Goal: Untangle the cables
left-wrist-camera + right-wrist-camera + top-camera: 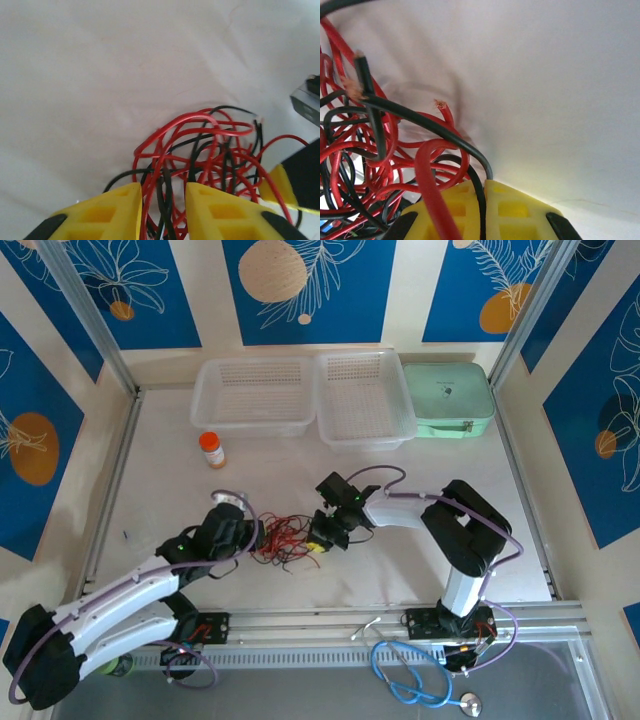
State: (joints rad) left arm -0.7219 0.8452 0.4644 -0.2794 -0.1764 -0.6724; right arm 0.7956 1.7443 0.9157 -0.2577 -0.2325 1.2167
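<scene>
The cables (283,540), a tangle of thin red and black wires, are seen lying on the white surface (170,480) between the two pincers, towards its near edge. The left pincer (162,192) is found released: its yellow fingers (112,207) are set apart, and several red and black strands are passed loosely through the gap. The right pincer (484,182) is clenched, with a black strand of the cables pinched in the seam between its yellow fingers (520,210) and a red strand draped over them. A clear basket (255,395), a second basket (365,400), a green case (448,400) and an orange-lidded bottle (211,449) are placed farther back, well apart from the tangle.
</scene>
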